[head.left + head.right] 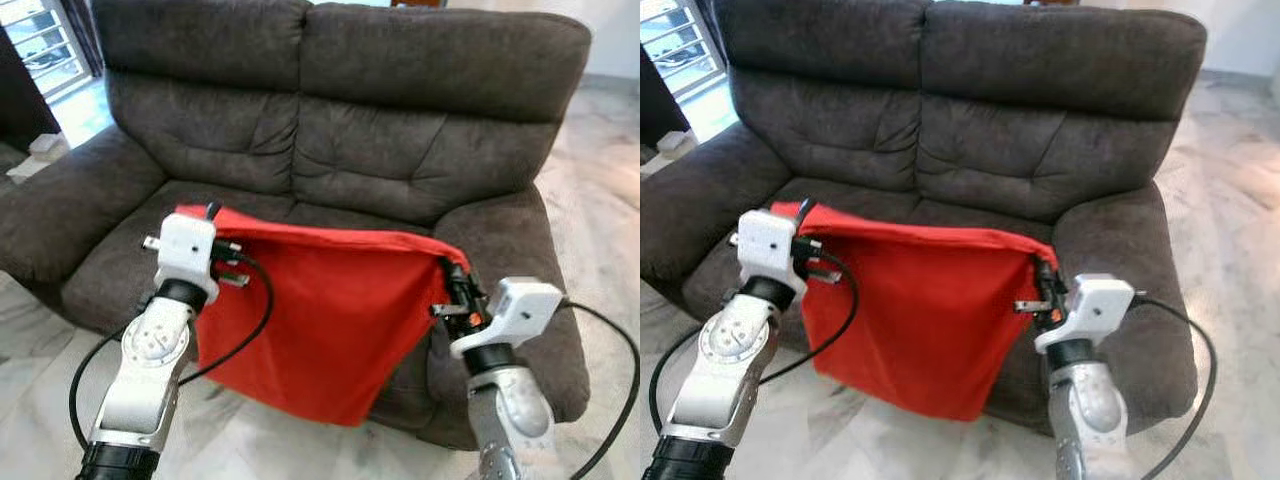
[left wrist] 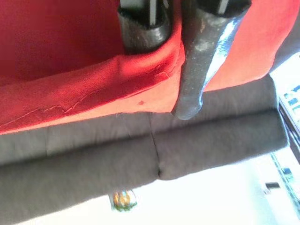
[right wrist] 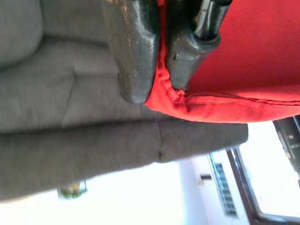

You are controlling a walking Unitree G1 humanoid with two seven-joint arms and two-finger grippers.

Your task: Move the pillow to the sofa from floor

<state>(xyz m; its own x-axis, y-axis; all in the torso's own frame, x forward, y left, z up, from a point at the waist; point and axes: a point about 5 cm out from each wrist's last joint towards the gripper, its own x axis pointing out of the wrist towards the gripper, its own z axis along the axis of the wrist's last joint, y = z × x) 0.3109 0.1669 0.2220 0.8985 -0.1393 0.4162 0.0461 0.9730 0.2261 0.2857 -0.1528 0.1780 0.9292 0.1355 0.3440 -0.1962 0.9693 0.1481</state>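
Two thin pinches carry the pillow [image 1: 320, 320] in front of the sofa [image 1: 400, 130].
I see the left gripper [image 2: 164, 70] clamped on its upper left corner, the right gripper [image 3: 159, 61] clamped on the upper right; it hangs slack before the seat's front edge. Either seam could slip free, or the low hem could snag that edge.
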